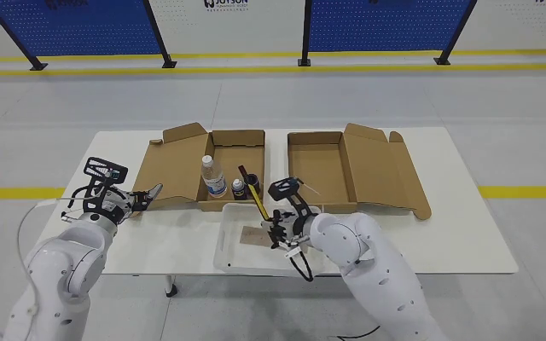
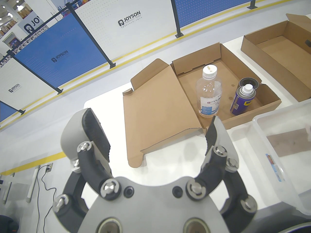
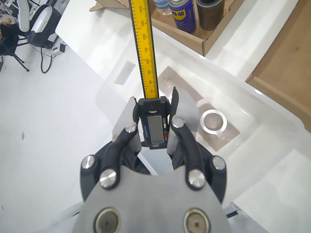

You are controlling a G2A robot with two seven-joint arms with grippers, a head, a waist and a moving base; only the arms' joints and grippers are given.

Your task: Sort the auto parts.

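Note:
My right gripper (image 3: 153, 105) is shut on the black display head of a yellow digital caliper (image 3: 142, 35), held above the clear plastic bin (image 3: 274, 112); in the top view the caliper (image 1: 254, 199) slants from the gripper (image 1: 275, 223) toward the left cardboard box (image 1: 223, 150). A metal ring (image 3: 213, 121) lies on the bin's floor. In that box stand a clear bottle (image 2: 209, 92), a blue spray can (image 2: 243, 99) and a dark cylindrical bearing (image 2: 248, 82). My left gripper (image 2: 158, 132) hangs open and empty over the table's left part, near the box's flap.
A second cardboard box (image 1: 320, 170), with nothing in it, sits open to the right of the first, flaps (image 1: 384, 166) spread outward. The white table (image 1: 461, 230) has free room at its right end. Blue and white partition panels (image 1: 230, 26) stand beyond the far edge.

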